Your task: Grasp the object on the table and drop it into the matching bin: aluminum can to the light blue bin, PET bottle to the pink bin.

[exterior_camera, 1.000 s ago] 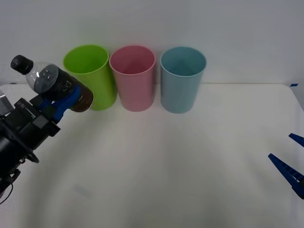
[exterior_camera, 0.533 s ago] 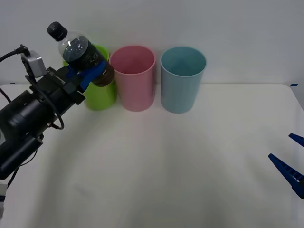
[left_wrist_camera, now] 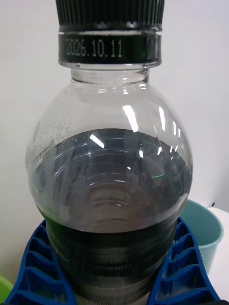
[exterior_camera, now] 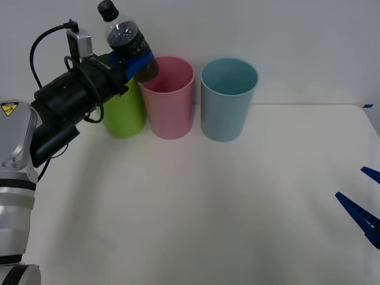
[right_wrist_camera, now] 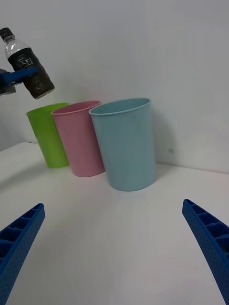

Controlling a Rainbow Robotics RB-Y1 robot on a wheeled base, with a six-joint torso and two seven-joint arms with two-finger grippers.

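Front view had the left gripper [exterior_camera: 135, 61] clamped around the PET bottle [exterior_camera: 127, 43] at its label band, above the pink bin [exterior_camera: 168, 98]; the right gripper [exterior_camera: 363, 205] waited open; the bottle looked light, smooth and slippery

bright, even, diffuse light in all three views

the white bench [exterior_camera: 237, 202] is lit softly, with faint blurred shadows in front of the pink bin [exterior_camera: 168, 98], the light blue bin [exterior_camera: 227, 99] and the lime green bin [exterior_camera: 124, 113], so the light seems to come from above and behind. small white glare streaks sit on the shoulder of the pet bottle [left_wrist_camera: 112, 167] in the left wrist view, where the printed date on its neck reads sharp. the wall behind looks flat and slightly grey. the front view is mildly soft throughout.
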